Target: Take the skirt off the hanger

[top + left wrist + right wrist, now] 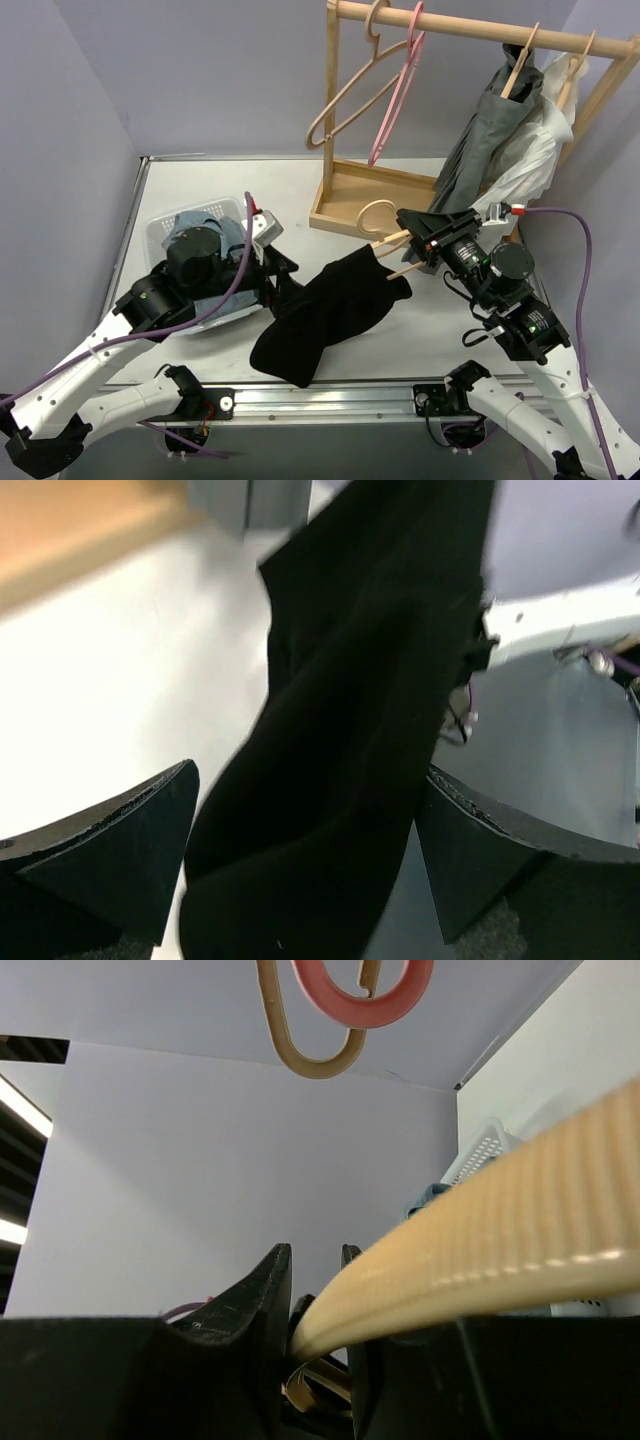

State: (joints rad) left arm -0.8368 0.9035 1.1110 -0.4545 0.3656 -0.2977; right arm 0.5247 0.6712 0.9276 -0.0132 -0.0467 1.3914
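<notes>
Overhead, the skirt [330,310] reads as black cloth running diagonally across the bench [280,190], its top on the hanger [393,240] at upper right and its loose end trailing toward the near edge at lower left. The right tool [415,240] grips the hanger at its right end. The left tool [285,275] sits at the cloth's left flank, so it is the nearer one to the free fabric. A grey pleated garment [490,130] hangs on the rack [480,28], right beside the right tool.

From the left wrist, the left tool [310,780] stands wide, its fingers [130,850] clear of the cloth on either side. The skirt [340,760] passes lengthwise between them, pinched by neither.

From the right wrist, the right tool [315,1260] is closed narrow on the hanger [500,1250], whose pale arm slants up to the right. My read is that pulling along that diagonal, away from the hanger, falls to the left arm.
</notes>
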